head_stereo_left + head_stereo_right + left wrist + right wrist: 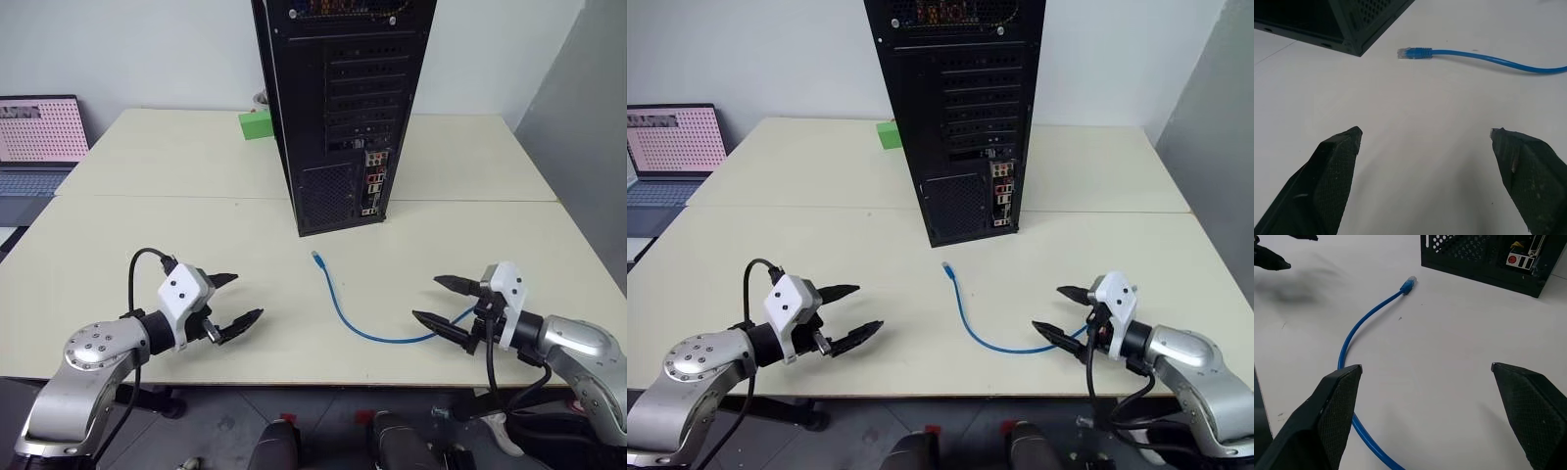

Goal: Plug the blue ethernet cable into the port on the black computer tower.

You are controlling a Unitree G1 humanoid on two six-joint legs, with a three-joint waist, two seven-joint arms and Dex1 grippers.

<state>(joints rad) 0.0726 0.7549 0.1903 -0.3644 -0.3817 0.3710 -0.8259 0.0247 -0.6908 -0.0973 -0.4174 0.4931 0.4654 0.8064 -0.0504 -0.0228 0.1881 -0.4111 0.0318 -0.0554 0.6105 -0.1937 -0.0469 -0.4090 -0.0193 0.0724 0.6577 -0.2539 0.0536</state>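
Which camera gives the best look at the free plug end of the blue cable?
The left wrist view: the plug lies large and side-on on the table, clear of both fingers. The right wrist view shows it smaller, near the tower. Both head views show it as a tiny tip in front of the tower.

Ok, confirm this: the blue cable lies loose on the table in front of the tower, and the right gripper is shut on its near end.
Not quite. The right gripper is open and holds nothing; the blue cable lies loose on the table before the tower, as the right wrist view shows.
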